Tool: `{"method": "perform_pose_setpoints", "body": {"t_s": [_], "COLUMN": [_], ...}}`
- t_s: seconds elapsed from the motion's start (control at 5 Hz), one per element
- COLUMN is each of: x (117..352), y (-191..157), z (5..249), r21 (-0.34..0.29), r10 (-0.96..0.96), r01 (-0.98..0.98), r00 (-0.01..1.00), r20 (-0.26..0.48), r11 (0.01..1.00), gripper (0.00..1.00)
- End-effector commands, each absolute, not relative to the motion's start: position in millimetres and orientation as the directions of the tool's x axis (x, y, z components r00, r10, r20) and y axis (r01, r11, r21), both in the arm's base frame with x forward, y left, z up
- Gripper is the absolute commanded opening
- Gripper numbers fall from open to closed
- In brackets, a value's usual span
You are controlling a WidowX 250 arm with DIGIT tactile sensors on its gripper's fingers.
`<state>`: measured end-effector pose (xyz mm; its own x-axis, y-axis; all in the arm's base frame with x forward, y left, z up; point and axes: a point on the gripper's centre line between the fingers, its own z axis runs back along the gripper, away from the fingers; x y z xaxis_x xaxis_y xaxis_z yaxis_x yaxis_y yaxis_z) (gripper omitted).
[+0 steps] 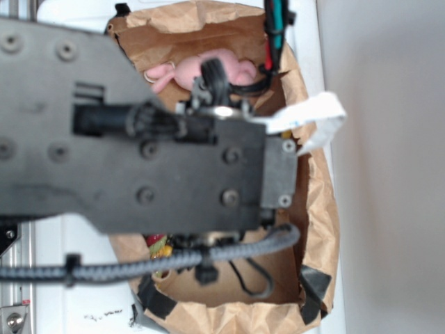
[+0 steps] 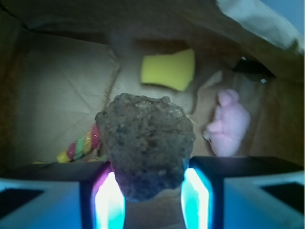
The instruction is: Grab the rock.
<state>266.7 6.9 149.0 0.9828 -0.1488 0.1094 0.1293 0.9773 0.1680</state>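
You see gripper jaws clamped on rough dark brown rock at centre frame, yellow sponge block above, pink plush toy right, twisted rope left.

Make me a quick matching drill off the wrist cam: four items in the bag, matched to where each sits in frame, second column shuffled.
Items:
1. rock
2. yellow sponge
3. pink plush toy
4. twisted rope

Places in the wrist view:
A. right of the rock, on the bag floor
B. centre, between the pincer fingers
C. lower left of the rock, partly hidden behind it
D. above the rock, farther back in the bag

Pairs: 1-B, 2-D, 3-A, 4-C
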Motion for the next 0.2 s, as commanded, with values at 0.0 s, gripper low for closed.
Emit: {"method": "perform_pose_setpoints", "body": {"t_s": [0.0], "x": [273.3], "y": [-10.7], "z": [172.1], "r21": [0.15], "r10": [-0.177], "r01": [0.145], "r00": [0.957], "r20": [0.23], "r11": [0.978], "gripper": [0.0]}}
